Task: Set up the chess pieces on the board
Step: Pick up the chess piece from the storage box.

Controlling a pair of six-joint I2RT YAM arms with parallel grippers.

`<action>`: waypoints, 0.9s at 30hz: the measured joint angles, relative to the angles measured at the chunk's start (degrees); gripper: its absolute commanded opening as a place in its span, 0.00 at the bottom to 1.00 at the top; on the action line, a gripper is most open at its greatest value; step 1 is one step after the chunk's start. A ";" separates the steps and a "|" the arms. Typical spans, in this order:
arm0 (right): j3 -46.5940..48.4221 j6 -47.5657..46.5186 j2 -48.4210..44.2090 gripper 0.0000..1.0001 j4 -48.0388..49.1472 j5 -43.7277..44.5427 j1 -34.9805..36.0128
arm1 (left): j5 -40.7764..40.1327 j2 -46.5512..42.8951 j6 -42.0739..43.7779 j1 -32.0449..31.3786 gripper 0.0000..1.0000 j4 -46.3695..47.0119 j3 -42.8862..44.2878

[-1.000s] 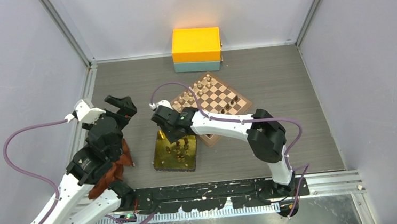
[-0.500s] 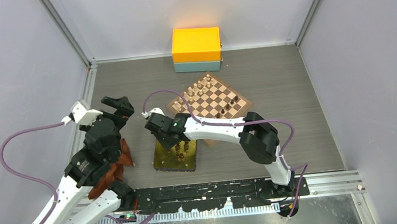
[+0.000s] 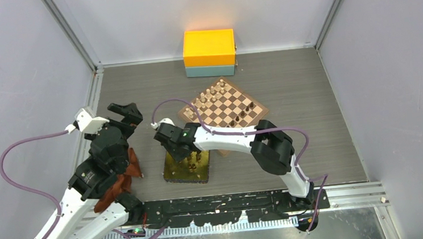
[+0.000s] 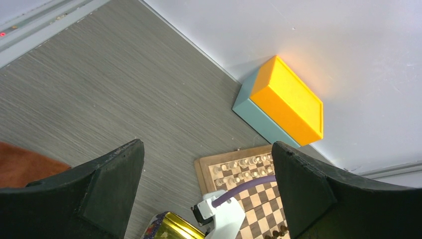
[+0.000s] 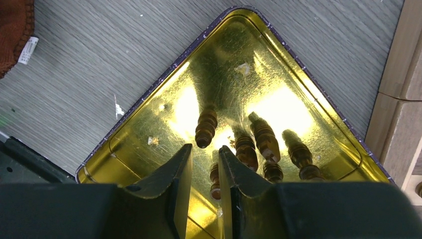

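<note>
Several dark-brown chess pieces (image 5: 263,137) stand upright in a gold tray (image 5: 234,45). My right gripper (image 5: 205,148) hangs low over the tray (image 3: 173,172), open by a narrow gap. One dark piece (image 5: 215,181) stands under that gap, close to the right finger and not gripped; another (image 5: 206,127) stands just beyond the tips. The board (image 3: 261,111) sits behind the tray, with pale pieces (image 3: 210,95) on its far rows and a few dark pieces (image 3: 243,114) near its right side. My left gripper (image 3: 127,112) is raised at the left, wide open and holding nothing (image 4: 206,145).
An orange box on a teal base (image 3: 209,52) stands against the back wall behind the board. A brown cloth (image 3: 128,174) lies under the left arm. The right arm's purple cable (image 3: 197,112) arcs over the board's left corner. Grey walls close in both sides.
The right gripper has shifted a little and come lower over the gold tray. The left gripper shifted slightly left.
</note>
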 measured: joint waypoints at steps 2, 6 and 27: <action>0.00 0.00 0.31 0.31 -0.02 -0.15 0.00 | 0.00 -0.09 0.02 0.00 1.00 0.00 0.00; 0.15 -0.02 0.81 0.31 0.02 -0.42 0.00 | 0.00 -0.15 0.00 0.00 1.00 0.00 0.00; 1.81 -0.09 2.19 0.11 0.39 -1.18 -0.02 | -0.04 -0.17 0.00 0.00 1.00 0.00 -0.63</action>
